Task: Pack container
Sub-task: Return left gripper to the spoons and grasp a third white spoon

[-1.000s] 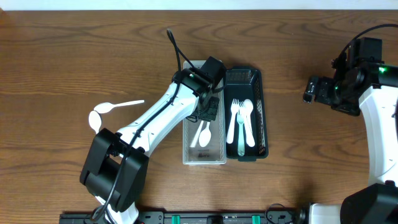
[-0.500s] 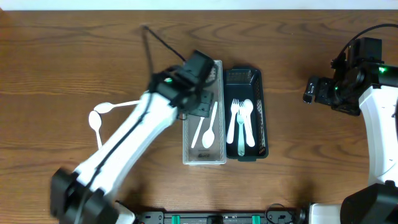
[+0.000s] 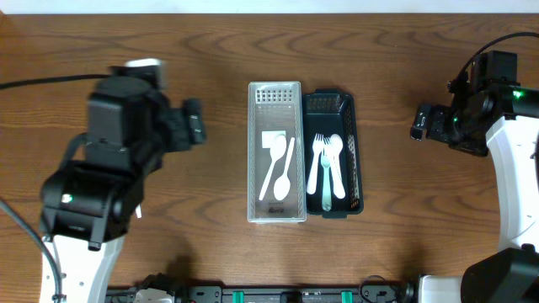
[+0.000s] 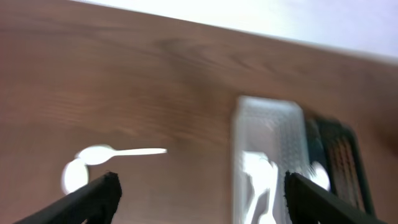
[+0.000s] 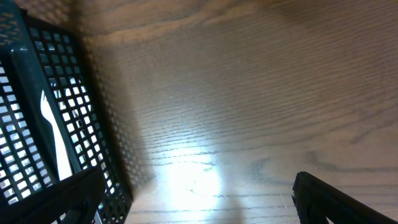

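A clear white basket [image 3: 275,93] stands mid-table with a white spoon [image 3: 285,178] and another white utensil [image 3: 270,150] lying in it. Touching its right side is a dark mesh basket [image 3: 352,151] with white forks and a spoon [image 3: 335,164]. My left gripper [image 3: 199,122] hangs open and empty, well left of the white basket. The blurred left wrist view shows its open jaws [image 4: 200,182] over bare wood, two loose white spoons [image 4: 93,155] ahead on the left, and the white basket [image 4: 267,124] on the right. My right gripper [image 3: 417,122] [image 5: 199,186] is open and empty, right of the dark basket [image 5: 37,93].
The left arm's body [image 3: 101,185] covers the left part of the table in the overhead view and hides the loose spoons there. The table's far edge [image 4: 249,31] runs close behind the baskets. Bare wood lies between the dark basket and my right gripper.
My left gripper has opened, left a white utensil in the white basket, and swung up and far to the left. The right arm has not moved.
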